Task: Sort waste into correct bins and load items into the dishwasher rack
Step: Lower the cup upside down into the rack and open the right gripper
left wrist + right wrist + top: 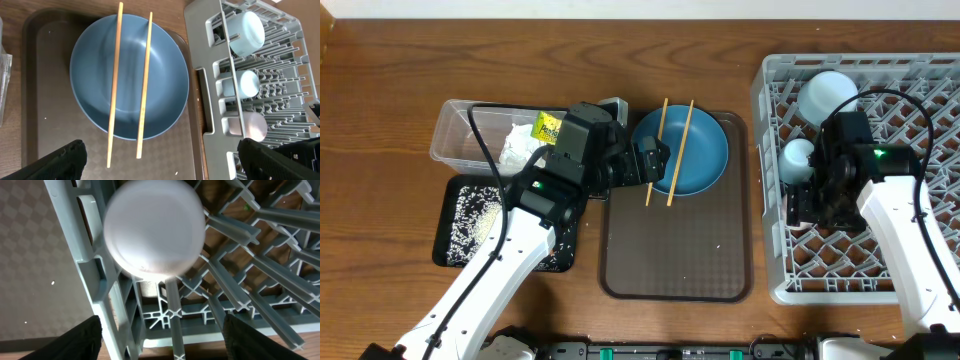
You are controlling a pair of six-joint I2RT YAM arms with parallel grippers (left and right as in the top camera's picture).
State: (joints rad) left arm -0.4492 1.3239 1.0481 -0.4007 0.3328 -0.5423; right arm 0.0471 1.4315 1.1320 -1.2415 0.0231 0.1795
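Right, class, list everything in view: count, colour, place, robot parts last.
table: one, brown, underneath
rack: one, grey, right
bowl: one, light-blue, in rack
blue cup: one, light-blue, in rack
pink cup: one, pale pink, in rack
brown tray: one, brown, centre
plate: one, dark-blue, on brown tray
chopsticks: two, wooden, across plate
tub: one, clear, far left
napkin: one, white, in tub
packet: one, yellow-green, in tub
black tray: one, black, near left
rice: many, white, in black tray
left gripper: one, black, open by plate
right gripper: one, black, open above pink cup
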